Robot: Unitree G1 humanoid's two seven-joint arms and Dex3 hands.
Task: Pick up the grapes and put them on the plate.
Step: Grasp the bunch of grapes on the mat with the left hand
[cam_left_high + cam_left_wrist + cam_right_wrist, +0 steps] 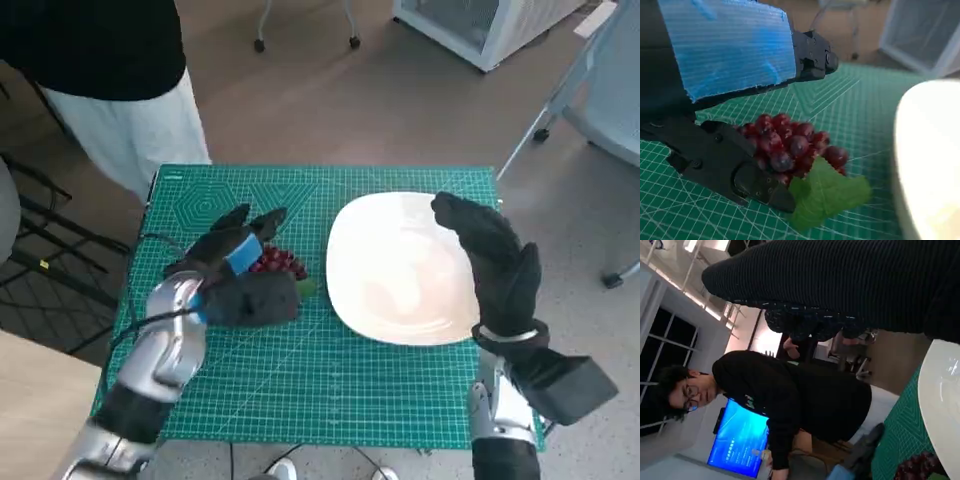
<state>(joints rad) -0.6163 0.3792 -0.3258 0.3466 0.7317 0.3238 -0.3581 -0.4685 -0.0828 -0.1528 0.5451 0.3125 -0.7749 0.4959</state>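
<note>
A bunch of dark red grapes (277, 262) with a green leaf (827, 195) lies on the green mat, left of the white plate (400, 268). My left hand (235, 275) is above the bunch. Its lower finger (735, 167) is still over the grapes (787, 145), while the upper fingers (810, 52) stand apart above them. The plate's rim (930, 160) is just past the leaf. My gloved right hand (492, 262) hovers over the plate's right edge, fingers stretched out, holding nothing. The right wrist view shows the glove (865, 285), the plate (945, 405) and the grapes (917, 467).
The green cutting mat (330, 390) covers the small table. A person (115, 90) in a black top and white trousers stands at the far left corner, also in the right wrist view as a person (790, 400). A white cabinet (480, 25) and chair legs (545, 125) stand beyond.
</note>
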